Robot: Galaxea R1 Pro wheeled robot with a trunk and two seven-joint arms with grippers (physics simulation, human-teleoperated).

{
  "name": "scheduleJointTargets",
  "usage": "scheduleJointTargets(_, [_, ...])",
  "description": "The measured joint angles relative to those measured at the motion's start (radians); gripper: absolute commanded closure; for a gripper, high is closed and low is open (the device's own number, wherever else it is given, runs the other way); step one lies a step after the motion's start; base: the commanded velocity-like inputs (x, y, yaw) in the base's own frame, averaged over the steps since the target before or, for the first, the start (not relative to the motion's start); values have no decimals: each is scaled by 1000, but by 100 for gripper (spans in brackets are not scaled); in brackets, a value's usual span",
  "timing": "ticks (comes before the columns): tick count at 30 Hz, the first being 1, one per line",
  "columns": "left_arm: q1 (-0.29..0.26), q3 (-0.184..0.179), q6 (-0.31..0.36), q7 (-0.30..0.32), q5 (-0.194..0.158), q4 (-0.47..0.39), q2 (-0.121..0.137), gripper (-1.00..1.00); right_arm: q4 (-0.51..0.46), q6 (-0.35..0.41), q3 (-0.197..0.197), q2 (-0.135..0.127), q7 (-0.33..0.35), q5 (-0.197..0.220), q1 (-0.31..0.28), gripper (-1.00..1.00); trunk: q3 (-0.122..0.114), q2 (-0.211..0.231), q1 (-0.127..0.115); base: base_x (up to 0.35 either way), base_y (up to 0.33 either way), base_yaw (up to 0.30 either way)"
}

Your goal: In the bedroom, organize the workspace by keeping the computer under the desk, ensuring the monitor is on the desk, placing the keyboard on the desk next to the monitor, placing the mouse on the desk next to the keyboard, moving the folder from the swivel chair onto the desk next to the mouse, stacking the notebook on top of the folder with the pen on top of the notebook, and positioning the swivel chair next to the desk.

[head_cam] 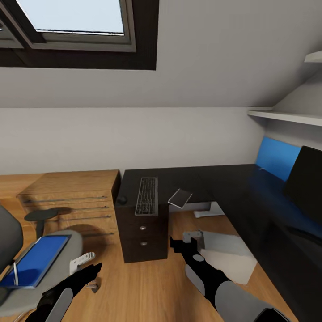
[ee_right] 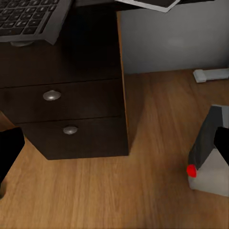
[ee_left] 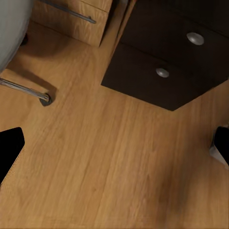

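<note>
While both my hands, left hand (head_cam: 91,268) and right hand (head_cam: 179,245), hang open and empty, the folder (head_cam: 36,260) lies on the swivel chair (head_cam: 67,243); I judge fetching it to the table (head_cam: 188,176) comes next.

Keyboard (head_cam: 147,195) on black desk (head_cam: 223,179), blue folder (head_cam: 36,260) on swivel chair (head_cam: 67,243)

The table (head_cam: 214,179) is seen from above and afar by the head view. Its drawer unit (ee_right: 71,114) is viewed closely by both wrist views, low over the wood floor (ee_left: 119,167).
</note>
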State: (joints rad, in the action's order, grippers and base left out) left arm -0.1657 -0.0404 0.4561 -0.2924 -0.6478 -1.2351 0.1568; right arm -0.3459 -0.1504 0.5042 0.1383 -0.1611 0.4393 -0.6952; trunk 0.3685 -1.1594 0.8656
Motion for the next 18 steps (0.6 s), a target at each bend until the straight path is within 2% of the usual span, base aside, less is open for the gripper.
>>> scheduleJointTargets(4, [0,-2,0,0,0,0,0,-100,1,0,0,0,1,0,0,-100,0,0,0,243,233,0])
scheduleJointTargets(10, [-1,-4,0,0,0,0,0,-100,3,1,1,1,37,4,0,-100,0,0,1,63,307,0])
scheduleJointTargets(14, [-1,-5,1,1,-1,0,0,-100,4,3,1,3,113,5,2,-100,0,0,1,14,266,0])
scheduleJointTargets(18, [-1,-5,1,1,-1,0,0,-100,3,7,4,8,206,6,3,-100,0,0,1,5,99,0])
